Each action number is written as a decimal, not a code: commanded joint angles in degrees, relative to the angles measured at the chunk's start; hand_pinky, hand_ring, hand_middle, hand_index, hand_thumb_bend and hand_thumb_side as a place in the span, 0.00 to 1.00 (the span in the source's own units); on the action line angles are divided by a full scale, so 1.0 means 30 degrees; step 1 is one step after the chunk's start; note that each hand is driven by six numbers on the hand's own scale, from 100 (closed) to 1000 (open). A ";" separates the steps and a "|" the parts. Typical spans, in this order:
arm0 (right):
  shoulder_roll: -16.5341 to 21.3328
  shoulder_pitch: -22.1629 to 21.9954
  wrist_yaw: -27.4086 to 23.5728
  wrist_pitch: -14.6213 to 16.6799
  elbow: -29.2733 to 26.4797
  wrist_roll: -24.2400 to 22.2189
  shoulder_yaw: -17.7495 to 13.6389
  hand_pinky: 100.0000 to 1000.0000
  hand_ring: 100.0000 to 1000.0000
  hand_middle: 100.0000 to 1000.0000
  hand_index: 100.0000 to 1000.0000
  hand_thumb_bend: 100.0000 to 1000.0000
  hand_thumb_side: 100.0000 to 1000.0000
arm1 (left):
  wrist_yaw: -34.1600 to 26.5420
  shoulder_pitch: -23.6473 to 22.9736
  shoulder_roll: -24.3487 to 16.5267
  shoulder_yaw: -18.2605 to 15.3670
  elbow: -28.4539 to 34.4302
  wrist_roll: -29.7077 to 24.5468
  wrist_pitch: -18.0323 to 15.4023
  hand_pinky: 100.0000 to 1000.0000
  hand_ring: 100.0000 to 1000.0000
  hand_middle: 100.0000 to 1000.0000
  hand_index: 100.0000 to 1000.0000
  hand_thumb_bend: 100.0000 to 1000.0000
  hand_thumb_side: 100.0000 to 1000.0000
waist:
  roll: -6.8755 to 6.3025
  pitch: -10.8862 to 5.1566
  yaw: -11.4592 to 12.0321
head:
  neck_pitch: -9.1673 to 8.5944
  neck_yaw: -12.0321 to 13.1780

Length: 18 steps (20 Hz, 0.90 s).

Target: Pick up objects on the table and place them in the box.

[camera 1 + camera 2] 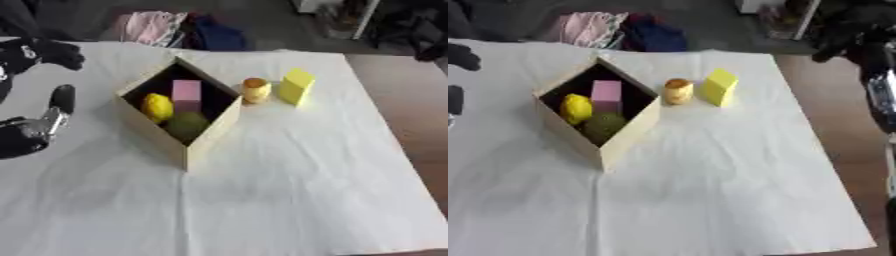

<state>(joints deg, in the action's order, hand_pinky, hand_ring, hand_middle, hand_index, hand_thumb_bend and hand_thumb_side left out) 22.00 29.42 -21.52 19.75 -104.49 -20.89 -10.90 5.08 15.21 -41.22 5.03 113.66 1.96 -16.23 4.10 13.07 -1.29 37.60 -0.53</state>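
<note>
So we're mid-task here, between picks by the look of it. The white cloth-covered table (289,200) fills most of the frame. One wooden box (210,131) sits left of centre, turned cornerwise, and it's already got three things in it: one pink block (185,94), one yellow lemon-like fruit (157,107), one dull green round fruit (186,125).

Two things are left out on the cloth, just right of the box in the upper middle: one yellow block (296,86) standing upright, and one small round yellowish thing with an orange-brown top (255,90) just beside the box wall.

The left hand (52,112) is at the left edge, fingers straightish, holding nothing. The right hand (846,42) is dark up in the upper right corner; can't tell what its fingers are doing.

My guess: next is a reach for one of those two, probably with the right hand since they sit on that side, then a lift over the box wall.
</note>
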 commanded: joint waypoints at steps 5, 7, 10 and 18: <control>0.3280 0.3818 -0.3717 -0.1669 0.5842 0.1467 -0.1677 0.56 0.53 0.59 0.78 0.00 0.48 | -0.1081 0.0506 0.2281 0.0026 0.0310 0.0713 -0.0631 0.76 0.65 0.63 0.81 0.00 0.52 | 0.0373 -0.0054 0.1783 | -0.0729 -0.1841; 0.3914 0.4920 -0.4821 -0.2520 0.8871 0.0927 -0.2121 0.56 0.53 0.60 0.78 0.00 0.51 | -0.0975 0.0312 0.2997 0.0071 0.0310 0.0517 -0.0382 0.75 0.64 0.62 0.80 0.00 0.51 | 0.0566 -0.0101 0.2390 | -0.0739 -0.2267; 0.4712 0.6120 -0.5704 -0.3128 1.3480 -0.0054 -0.2547 0.55 0.53 0.61 0.78 0.00 0.55 | -0.0690 -0.0088 0.3670 0.0200 0.0310 0.0295 0.0136 0.75 0.64 0.62 0.80 0.00 0.49 | 0.0775 -0.0210 0.3028 | -0.0669 -0.2747; 0.5097 0.7077 -0.0554 -0.0193 2.2538 -0.0487 -0.1364 0.56 0.57 0.66 0.81 0.00 0.66 | -0.0403 -0.0262 0.4607 0.0477 0.0310 -0.0343 0.0688 0.75 0.64 0.62 0.80 0.00 0.50 | 0.0917 -0.0431 0.3779 | -0.0502 -0.3759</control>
<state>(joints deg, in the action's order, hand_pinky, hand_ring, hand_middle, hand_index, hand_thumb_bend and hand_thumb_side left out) 34.78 49.49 -25.90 17.51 -39.41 -22.33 -15.46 3.56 14.02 -27.09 6.51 113.73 1.26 -14.33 6.34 13.02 10.12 36.21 -11.29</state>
